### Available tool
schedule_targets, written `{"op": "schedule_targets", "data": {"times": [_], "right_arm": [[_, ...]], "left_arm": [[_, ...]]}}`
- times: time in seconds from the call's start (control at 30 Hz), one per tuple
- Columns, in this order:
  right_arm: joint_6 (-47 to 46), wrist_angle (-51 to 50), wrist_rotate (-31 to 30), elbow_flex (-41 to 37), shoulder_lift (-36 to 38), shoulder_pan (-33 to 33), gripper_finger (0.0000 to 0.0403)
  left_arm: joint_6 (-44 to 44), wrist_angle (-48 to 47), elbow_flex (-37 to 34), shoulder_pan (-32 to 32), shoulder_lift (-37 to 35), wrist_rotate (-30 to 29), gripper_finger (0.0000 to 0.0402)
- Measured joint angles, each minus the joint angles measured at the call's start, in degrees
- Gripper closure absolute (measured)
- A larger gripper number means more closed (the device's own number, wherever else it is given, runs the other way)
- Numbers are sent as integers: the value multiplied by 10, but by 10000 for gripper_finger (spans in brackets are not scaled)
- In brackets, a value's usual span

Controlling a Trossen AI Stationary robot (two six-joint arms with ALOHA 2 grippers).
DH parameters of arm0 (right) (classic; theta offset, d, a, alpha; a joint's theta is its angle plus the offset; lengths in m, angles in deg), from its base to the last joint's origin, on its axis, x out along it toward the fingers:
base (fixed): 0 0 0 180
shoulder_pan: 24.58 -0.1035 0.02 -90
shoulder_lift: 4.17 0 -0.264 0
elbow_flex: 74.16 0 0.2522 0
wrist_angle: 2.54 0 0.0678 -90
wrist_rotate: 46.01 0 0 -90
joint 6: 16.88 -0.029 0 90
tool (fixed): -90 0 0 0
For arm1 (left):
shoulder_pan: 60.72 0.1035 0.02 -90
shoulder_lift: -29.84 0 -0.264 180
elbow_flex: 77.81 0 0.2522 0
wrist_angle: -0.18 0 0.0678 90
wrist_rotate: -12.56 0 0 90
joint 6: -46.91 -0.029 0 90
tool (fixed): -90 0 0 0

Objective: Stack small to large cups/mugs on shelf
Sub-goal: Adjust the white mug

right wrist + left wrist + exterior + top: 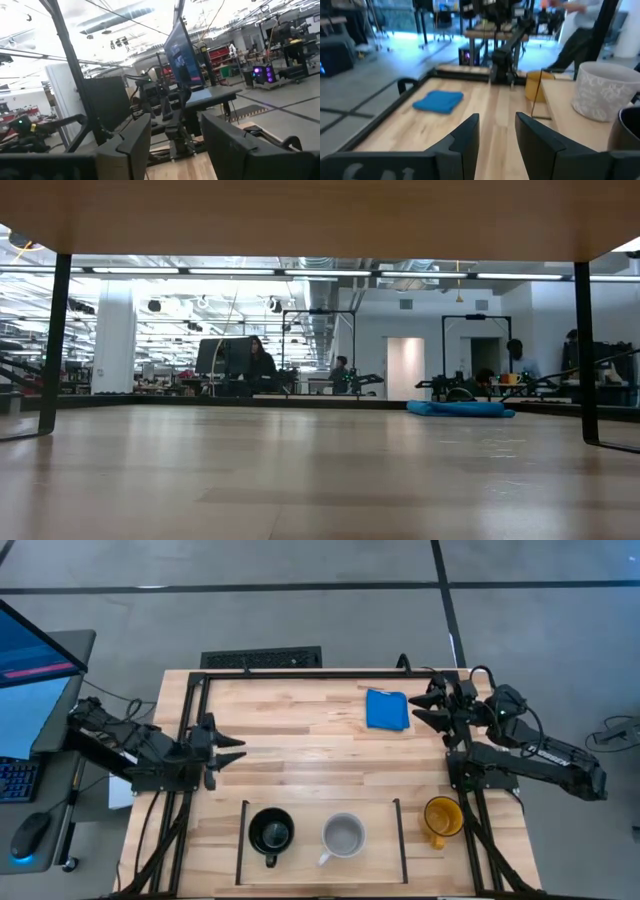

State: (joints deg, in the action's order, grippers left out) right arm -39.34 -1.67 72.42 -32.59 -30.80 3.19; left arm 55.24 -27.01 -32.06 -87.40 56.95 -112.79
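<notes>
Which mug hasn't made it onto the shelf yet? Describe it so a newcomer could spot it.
On the wooden table, find the shelf marked by two thin black bars at the near edge. Just outside its right bar stands the yellow-orange mug, unlike the black mug and grey-white mug between them.

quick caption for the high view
Black mug and grey-white mug on the shelf, yellow mug outside it.

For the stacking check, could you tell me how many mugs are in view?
3: a black mug and a grey-white mug between the shelf's black bars, and a yellow mug just outside the right bar.
</notes>
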Motion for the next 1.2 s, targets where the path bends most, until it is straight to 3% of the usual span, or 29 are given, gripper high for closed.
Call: {"op": "schedule_targets", "data": {"times": [0.4, 0.63, 0.97, 1.2], "right_arm": [[0, 0, 0, 0, 0, 0, 169], [-2, -7, 29, 0, 0, -19, 168], [75, -204, -3, 102, -58, -150, 168], [80, -330, -94, 193, -125, -287, 168]], "left_arm": [[-21, 38, -42, 0, -73, -5, 283], [-6, 23, -42, 0, -73, -53, 283], [50, -12, -42, 0, -73, -52, 283], [54, -16, -42, 0, -73, -52, 283]]}}
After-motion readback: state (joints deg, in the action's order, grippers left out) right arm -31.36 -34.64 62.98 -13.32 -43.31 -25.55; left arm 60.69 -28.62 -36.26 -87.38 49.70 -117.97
